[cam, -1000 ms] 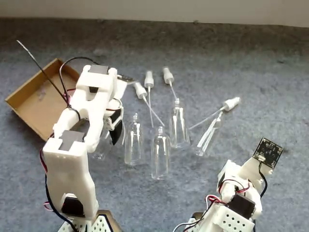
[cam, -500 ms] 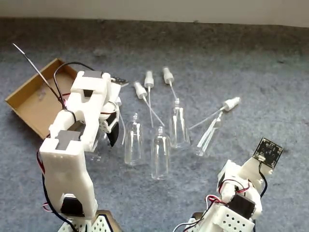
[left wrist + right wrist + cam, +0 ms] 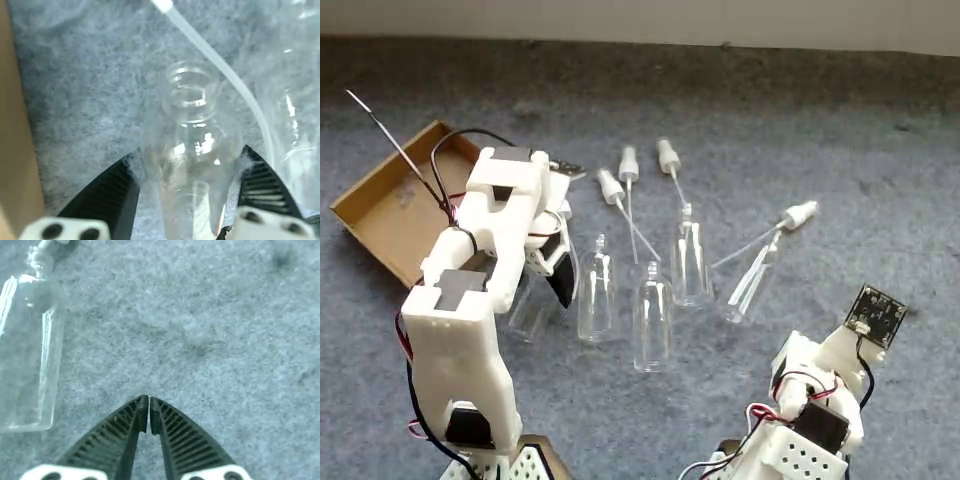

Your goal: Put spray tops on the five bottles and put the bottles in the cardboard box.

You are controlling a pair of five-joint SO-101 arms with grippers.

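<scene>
Left gripper (image 3: 188, 159) open around bottle (image 3: 191, 117)

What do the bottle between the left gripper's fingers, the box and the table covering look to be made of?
The bottle: clear, glossy, probably plastic, possibly glass; see-through with bright glints. The box: matte brown cardboard, by its flat dull colour. The covering: grey carpet or felt, with a fuzzy mottled nap.

Clear bottles (image 3: 595, 290) are laid side by side, the leftmost bottle (image 3: 192, 130) between the open fingers of the left end effector (image 3: 189, 162). White spray tops (image 3: 629, 162) are strewn beyond them, and the open cardboard box (image 3: 390, 205) is set nearby.
</scene>
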